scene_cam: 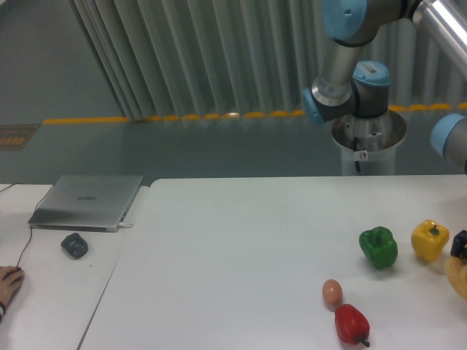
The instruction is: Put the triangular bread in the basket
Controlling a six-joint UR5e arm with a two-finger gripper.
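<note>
No text could be read for certain. The closed silver laptop point(86, 201) bore a small lid logo too blurred to make out, and a small red-and-white sticker point(359, 154) marked the robot's grey pedestal point(368, 146), illegible.

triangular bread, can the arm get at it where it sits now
Probably yes: the end effector is already at the triangular bread by the right frame edge, clear of the yellow pepper. Whether it grips is cropped out.

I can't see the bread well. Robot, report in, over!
Gripper at right frame edge, jaws cut off, state unclear. Triangular bread right below it, mostly out of frame. Yellow bell pepper close beside. No basket in view.
</note>
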